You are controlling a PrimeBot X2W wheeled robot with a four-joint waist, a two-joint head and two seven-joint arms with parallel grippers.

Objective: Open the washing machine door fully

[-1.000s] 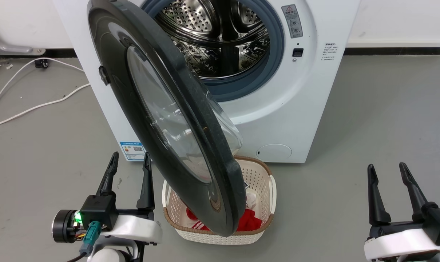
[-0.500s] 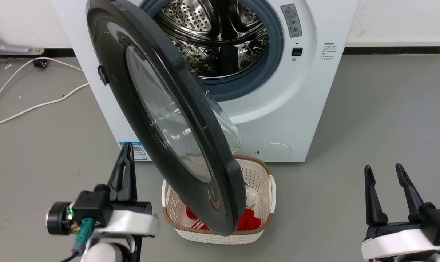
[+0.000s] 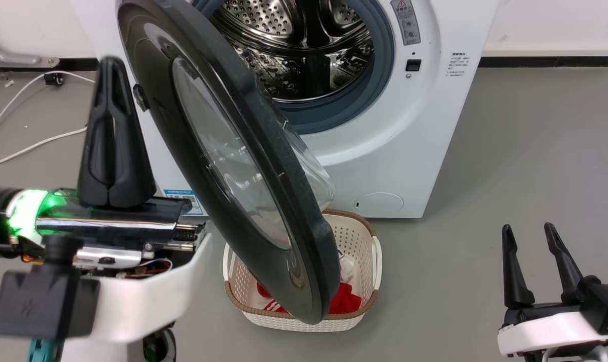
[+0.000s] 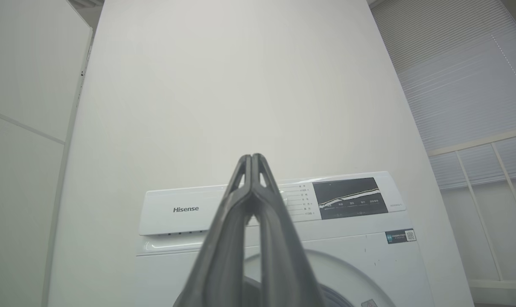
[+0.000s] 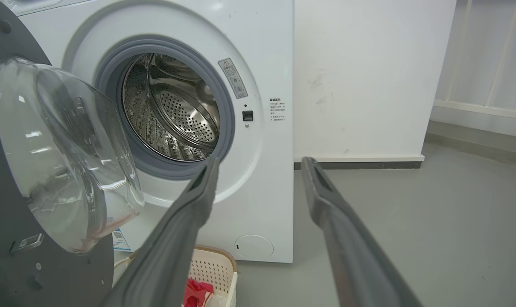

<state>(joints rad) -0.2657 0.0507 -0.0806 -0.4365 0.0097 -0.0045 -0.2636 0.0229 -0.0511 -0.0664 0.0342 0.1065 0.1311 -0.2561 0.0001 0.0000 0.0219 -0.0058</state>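
The washing machine door (image 3: 243,166) stood half-open, with the left gripper (image 3: 111,75) upright beside it.
The door hung just right of that gripper, whose fingers were pinched together on nothing, probably to form one slim hook for its rim. The right gripper (image 3: 527,231) sat spread and empty, well off rightward.

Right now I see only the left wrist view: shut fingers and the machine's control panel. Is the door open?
Observer: Partly. The washing machine door stands swung out over a laundry basket.
Operator: Where is my left hand?
Observer: The left hand, shut, points up left of the door's outer face; contact I cannot tell.
Operator: And the right hand?
Observer: The right hand is open, low on the right, apart from the door.
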